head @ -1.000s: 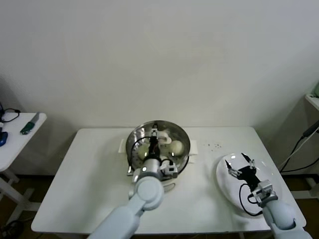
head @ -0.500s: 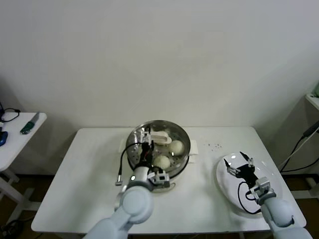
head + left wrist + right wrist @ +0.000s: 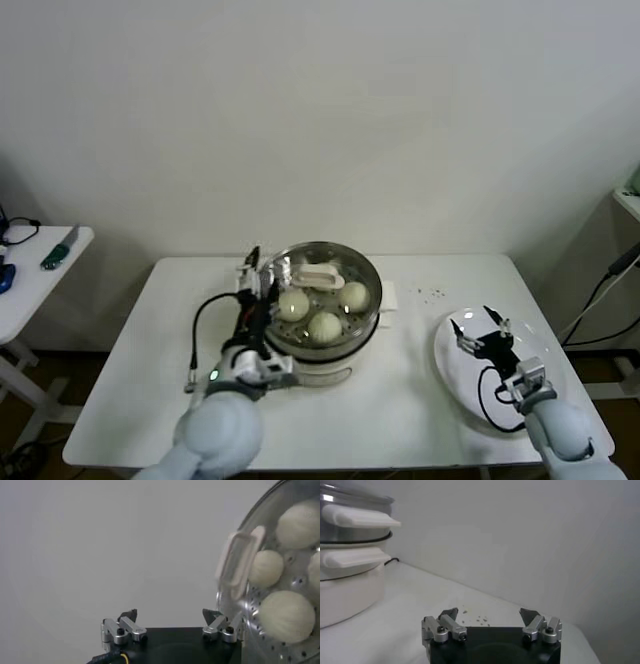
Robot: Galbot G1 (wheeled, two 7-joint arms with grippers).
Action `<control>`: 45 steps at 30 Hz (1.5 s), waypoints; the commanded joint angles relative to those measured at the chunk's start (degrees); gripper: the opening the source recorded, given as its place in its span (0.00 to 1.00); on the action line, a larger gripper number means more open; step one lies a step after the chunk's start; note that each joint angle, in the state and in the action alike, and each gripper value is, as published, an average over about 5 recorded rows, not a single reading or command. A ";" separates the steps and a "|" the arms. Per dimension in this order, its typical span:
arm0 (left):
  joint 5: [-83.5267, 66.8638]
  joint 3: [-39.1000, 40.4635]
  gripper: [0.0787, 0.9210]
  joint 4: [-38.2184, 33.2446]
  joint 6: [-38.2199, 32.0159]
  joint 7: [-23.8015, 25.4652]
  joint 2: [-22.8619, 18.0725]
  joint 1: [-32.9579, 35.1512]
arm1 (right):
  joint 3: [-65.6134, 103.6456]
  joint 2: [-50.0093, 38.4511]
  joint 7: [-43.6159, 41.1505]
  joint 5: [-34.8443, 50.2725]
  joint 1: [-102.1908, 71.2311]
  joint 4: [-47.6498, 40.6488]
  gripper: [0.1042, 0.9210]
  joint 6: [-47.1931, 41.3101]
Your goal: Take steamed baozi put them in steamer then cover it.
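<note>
The steamer (image 3: 366, 316) stands mid-table on its white pot base. A round glass lid with a white handle (image 3: 316, 274) sits on top of it. Three baozi (image 3: 325, 326) show through the glass; the left wrist view shows several (image 3: 287, 615) under the lid handle (image 3: 239, 562). My left gripper (image 3: 258, 272) is open and empty, just left of the steamer's rim; it also shows in the left wrist view (image 3: 170, 620). My right gripper (image 3: 480, 330) is open and empty above the white plate (image 3: 455, 372); it also shows in the right wrist view (image 3: 490, 614), where the steamer (image 3: 350, 530) shows too.
White side handles stick out from the steamer and the pot. Dark crumbs (image 3: 432, 293) lie between the steamer and the plate. A small side table (image 3: 40, 270) with a few small items stands at the far left. A black cable (image 3: 198, 325) loops off my left arm.
My left gripper was over the steamer at the lid handle; it has let go and drawn back to the left, off the rim. The lid stays on the steamer. The right gripper barely moved.
</note>
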 commanded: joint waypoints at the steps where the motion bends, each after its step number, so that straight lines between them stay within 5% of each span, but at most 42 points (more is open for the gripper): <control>1: -35.86 -21.79 0.88 -3.48 -23.07 -24.34 0.75 14.71 | 1.96 0.66 -0.41 1.42 -2.18 2.00 0.88 0.42; 7: -45.06 -30.09 0.88 0.15 -35.72 -23.44 -5.23 21.56 | 3.14 2.17 -0.81 1.06 -3.70 2.34 0.88 1.69; 17: -61.53 -35.86 0.88 7.79 -44.83 -18.11 -11.25 26.39 | 5.40 3.62 -1.35 1.22 -6.98 3.89 0.88 3.63; 27: -64.39 -34.89 0.88 15.01 -48.46 -13.75 -13.36 27.65 | 6.95 6.55 -2.24 1.16 -9.29 4.65 0.88 6.09; 45: -62.88 -35.75 0.88 13.82 -47.55 -11.28 -13.77 27.87 | 9.49 8.73 -2.99 0.29 -12.26 6.11 0.88 8.97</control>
